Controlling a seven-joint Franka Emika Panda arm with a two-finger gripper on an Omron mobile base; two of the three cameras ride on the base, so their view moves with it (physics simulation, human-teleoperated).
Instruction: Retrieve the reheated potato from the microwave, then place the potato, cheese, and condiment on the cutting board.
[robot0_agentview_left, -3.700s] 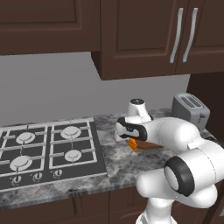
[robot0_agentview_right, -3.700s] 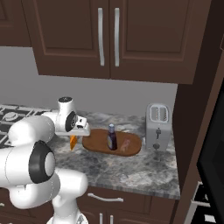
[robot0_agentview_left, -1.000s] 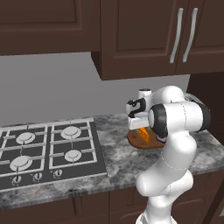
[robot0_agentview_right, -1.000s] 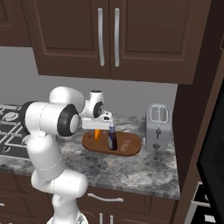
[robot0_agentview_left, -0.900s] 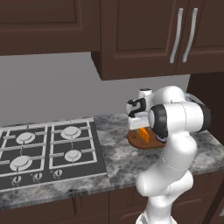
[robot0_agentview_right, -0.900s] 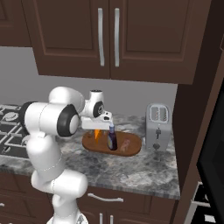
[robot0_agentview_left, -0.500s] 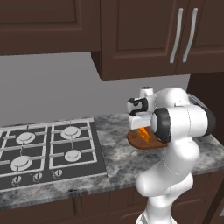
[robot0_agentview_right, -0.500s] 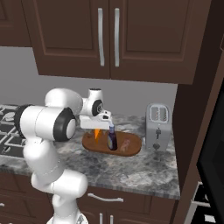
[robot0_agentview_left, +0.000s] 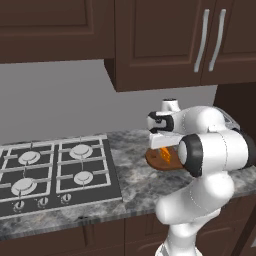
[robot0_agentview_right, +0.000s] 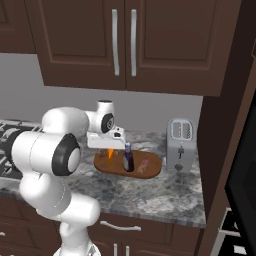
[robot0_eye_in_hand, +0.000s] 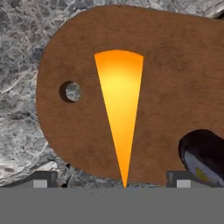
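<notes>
The orange cheese (robot0_eye_in_hand: 118, 113) wedge lies flat on the reddish-brown cutting board (robot0_eye_in_hand: 175, 74), its thin tip pointing toward my hand. My gripper (robot0_eye_in_hand: 111, 181) hangs just above it, open, with the fingertips (robot0_eye_in_hand: 41, 179) wide on either side and touching nothing. The condiment (robot0_agentview_right: 128, 158) bottle stands upright on the cutting board (robot0_agentview_right: 150, 171), right of the cheese (robot0_agentview_right: 110, 154); its dark body also enters the hand view as the condiment (robot0_eye_in_hand: 203, 153). A small pale-brown potato (robot0_agentview_right: 143, 164) lies on the board right of the bottle. The microwave (robot0_agentview_right: 246, 165) shows as a dark front at the right edge.
A silver toaster (robot0_agentview_right: 180, 145) stands just right of the board. The gas hob (robot0_agentview_left: 55, 170) fills the counter to the left. Dark wall cabinets (robot0_agentview_right: 125, 40) hang overhead. My own arm (robot0_agentview_left: 210, 150) hides most of the board in the left base view.
The jaws have spread wide and let go of the cheese, which now rests on the board. The hand has risen slightly above it.
</notes>
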